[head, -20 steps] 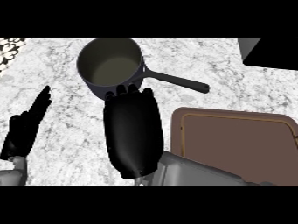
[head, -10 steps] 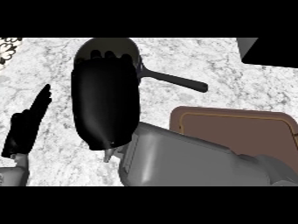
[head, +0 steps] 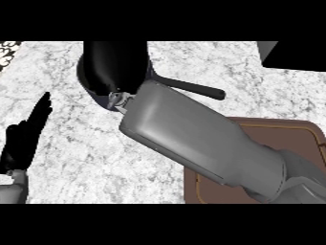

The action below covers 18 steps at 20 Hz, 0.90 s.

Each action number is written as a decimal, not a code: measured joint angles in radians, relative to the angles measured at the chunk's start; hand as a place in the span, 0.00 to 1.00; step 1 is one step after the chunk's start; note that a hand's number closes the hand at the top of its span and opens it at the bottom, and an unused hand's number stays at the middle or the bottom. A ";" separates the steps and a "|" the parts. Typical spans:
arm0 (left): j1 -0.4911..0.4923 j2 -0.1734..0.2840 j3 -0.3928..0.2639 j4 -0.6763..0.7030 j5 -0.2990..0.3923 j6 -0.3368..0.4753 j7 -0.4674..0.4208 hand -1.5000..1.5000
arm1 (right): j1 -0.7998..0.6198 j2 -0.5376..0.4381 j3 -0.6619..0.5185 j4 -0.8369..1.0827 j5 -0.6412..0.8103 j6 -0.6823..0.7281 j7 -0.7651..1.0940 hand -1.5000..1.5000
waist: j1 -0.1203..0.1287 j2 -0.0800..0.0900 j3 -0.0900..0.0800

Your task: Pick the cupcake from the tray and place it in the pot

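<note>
The right hand (head: pixel 114 67) lies over the pot at the far middle of the worktop (head: pixel 66 158), hiding much of it but not the pot's handle (head: pixel 193 88), which points right. The tray (head: pixel 313 139) sits near right, partly under the forearm. The left hand (head: pixel 24 139) rests near left.

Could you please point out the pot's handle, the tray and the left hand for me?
pot's handle (head: pixel 193 88): head view, mid-shaft.
tray (head: pixel 313 131): head view, right rim.
left hand (head: pixel 26 136): head view, back of hand.

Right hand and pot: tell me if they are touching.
Cannot tell. In the head view the right hand covers much of the pot, so neither contact nor a gap shows.
</note>
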 measured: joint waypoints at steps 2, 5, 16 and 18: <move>0.005 0.002 0.002 -0.004 0.002 -0.004 -0.005 0.50 | -0.029 0.002 -0.019 0.086 -0.030 -0.044 -0.036 1.00 | 0.001 0.002 0.000; 0.001 0.000 0.006 0.013 -0.001 -0.003 -0.021 0.50 | -0.052 0.004 -0.034 0.206 -0.074 -0.108 -0.097 1.00 | -0.002 0.006 0.000; 0.000 -0.009 -0.007 -0.009 -0.005 -0.014 -0.024 0.50 | -0.069 0.006 -0.063 0.530 -0.212 -0.247 -0.304 0.00 | 0.031 0.022 0.000; -0.002 -0.009 -0.010 -0.012 -0.004 -0.019 -0.022 0.50 | -0.057 0.006 -0.090 0.557 -0.254 -0.271 -0.342 0.00 | 0.038 0.026 0.001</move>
